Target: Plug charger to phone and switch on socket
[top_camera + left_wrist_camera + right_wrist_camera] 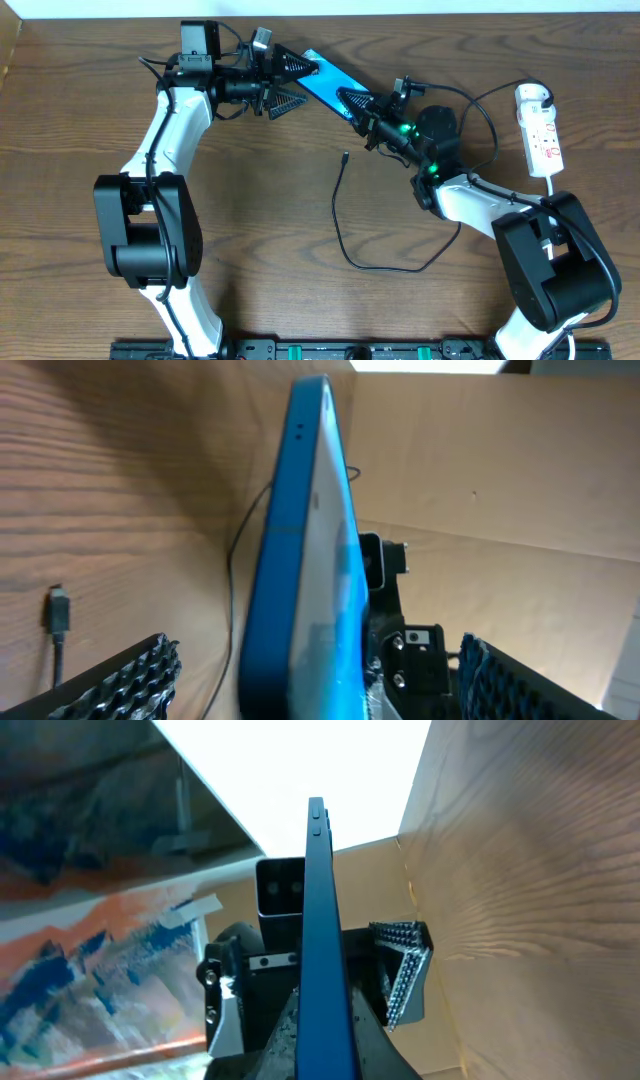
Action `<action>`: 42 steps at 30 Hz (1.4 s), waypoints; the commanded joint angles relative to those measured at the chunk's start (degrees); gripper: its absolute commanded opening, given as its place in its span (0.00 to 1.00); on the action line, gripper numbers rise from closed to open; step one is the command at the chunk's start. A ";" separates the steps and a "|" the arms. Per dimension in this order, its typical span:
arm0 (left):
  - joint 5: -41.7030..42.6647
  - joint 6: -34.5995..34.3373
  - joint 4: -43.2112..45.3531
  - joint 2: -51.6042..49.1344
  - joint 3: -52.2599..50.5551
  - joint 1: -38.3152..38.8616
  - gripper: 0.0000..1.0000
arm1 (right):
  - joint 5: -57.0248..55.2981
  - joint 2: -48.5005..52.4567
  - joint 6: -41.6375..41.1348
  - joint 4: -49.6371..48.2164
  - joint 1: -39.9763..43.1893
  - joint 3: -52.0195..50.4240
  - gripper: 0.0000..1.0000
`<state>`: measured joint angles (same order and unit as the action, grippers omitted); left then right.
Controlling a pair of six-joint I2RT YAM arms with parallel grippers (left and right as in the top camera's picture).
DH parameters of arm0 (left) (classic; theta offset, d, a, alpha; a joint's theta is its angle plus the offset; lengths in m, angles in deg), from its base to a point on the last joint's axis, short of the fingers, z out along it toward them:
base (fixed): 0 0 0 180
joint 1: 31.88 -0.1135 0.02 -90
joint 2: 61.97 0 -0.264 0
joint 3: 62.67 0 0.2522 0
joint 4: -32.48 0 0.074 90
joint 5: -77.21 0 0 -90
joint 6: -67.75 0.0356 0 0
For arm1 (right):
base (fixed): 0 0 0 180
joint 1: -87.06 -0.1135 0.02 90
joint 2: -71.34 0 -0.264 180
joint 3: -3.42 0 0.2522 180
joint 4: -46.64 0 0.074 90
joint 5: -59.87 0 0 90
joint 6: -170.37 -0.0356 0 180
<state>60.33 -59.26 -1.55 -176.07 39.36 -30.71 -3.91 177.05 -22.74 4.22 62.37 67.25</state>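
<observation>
Slim blue-screened rectangular phone [322, 82] held roughly flat, clamped in right end effector [352, 102]. Left end effector [292, 85] spread wide, straddling phone's other end. Thin black charger cable [337, 200] loose on wooden table [80, 120].

Blue phone [324, 81], black charger [335, 210], white socket [541, 130] with red marks.

No readable text in any view. Phone [325, 80] screen, pinched in the right gripper [352, 99] fingers, is plain blue, and any print is too small to make out. Socket [541, 130], well off from those fingers, shows red marks only, not legible as characters.
</observation>
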 commanded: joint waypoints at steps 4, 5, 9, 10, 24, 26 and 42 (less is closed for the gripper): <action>-4.96 1.14 0.33 0.85 1.22 -0.26 0.89 | -6.67 -0.07 -5.90 -0.79 -1.16 0.55 0.01; -5.70 0.92 0.50 0.85 1.22 -0.15 0.89 | -7.30 -0.07 -6.75 -0.81 -1.36 0.55 0.01; -7.67 -0.98 3.50 0.85 1.22 0.57 0.89 | -8.94 -0.07 -7.67 -0.79 -2.64 0.59 0.01; -8.35 -1.86 4.46 0.85 1.22 0.79 0.89 | -8.98 -0.07 -7.67 -0.79 -2.84 0.59 0.01; -14.29 -12.04 16.81 0.85 1.22 4.26 0.63 | -9.25 -0.07 -9.20 -0.55 -3.13 0.59 0.01; -14.27 -13.18 17.84 0.85 1.22 4.68 0.56 | -9.44 -0.07 -9.38 -0.57 -3.10 0.59 0.01; -13.11 -25.90 17.81 0.85 1.22 5.29 0.43 | -12.68 -0.07 -12.20 -0.66 -3.13 0.63 0.01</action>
<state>45.95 -82.01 16.04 -176.07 39.36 -26.01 -14.80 177.07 -33.56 4.38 59.51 67.27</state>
